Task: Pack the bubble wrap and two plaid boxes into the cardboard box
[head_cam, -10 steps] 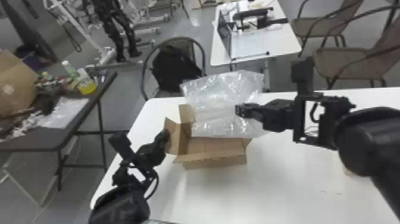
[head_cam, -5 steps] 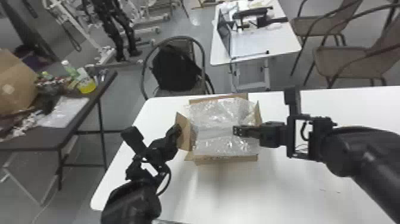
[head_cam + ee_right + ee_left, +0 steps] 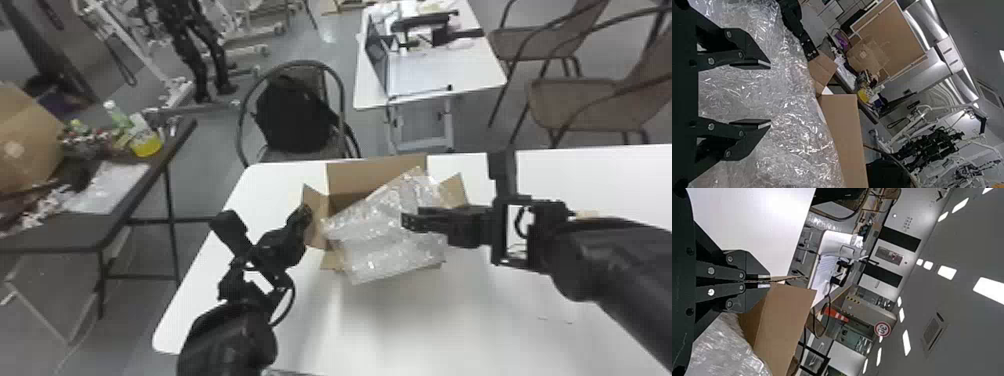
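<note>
- Here's the white table (image 3: 465, 335), the stage for all of it, with the packing going on near its far edge.
- Up on it sits the cardboard box (image 3: 375, 175), open, far flap standing tall, side flaps splayed; a dark slice of the inside peeks out at the back left, and what lies deeper, plaid boxes included, I can't tell.
- And across that opening goes the bubble wrap (image 3: 385, 235), askew, its near edge spilling over the front wall! This looks like the step in hand: getting the wrap seated. It's not fully in, by my reading; next it wants squaring up and pressing down inside the walls, or that overhang could drag it back out.
- Over on the right, the right gripper (image 3: 770, 94) has its jaws spread wide, right at the wrap, pinching none of it as far as I can see; a push down or a fresh grab looks like the call.
- And the left gripper (image 3: 770, 282), jaws pressed together, pinches the left side flap (image 3: 315, 197), which I'd say helps steady the box; tug too hard and that cardboard could crease.
</note>
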Robot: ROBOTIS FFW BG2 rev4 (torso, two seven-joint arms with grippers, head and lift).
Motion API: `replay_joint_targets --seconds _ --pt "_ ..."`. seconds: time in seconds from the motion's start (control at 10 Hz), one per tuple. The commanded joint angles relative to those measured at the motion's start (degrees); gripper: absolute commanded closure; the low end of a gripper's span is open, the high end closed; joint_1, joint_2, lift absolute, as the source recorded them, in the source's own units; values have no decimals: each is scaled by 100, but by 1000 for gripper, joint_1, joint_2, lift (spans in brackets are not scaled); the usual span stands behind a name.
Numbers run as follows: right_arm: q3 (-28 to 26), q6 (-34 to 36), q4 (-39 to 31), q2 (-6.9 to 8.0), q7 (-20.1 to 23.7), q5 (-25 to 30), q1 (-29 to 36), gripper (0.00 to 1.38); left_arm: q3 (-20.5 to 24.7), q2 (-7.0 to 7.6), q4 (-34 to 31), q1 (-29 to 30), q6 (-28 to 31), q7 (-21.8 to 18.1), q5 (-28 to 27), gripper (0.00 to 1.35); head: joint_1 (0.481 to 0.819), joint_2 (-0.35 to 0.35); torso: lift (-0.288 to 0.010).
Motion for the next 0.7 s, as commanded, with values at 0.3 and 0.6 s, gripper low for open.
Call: replay_joint_targets --seconds 0.3,0.6 --pt "106 -830 -296 5 -19 -238 229 107 68 -15 -71 60 -12 0 119 1219 695 350 -50" --pt "-641 -1146 -2176 5 -124 580 1082 121 253 -15 -203 183 58 0 225 1219 695 350 -50"
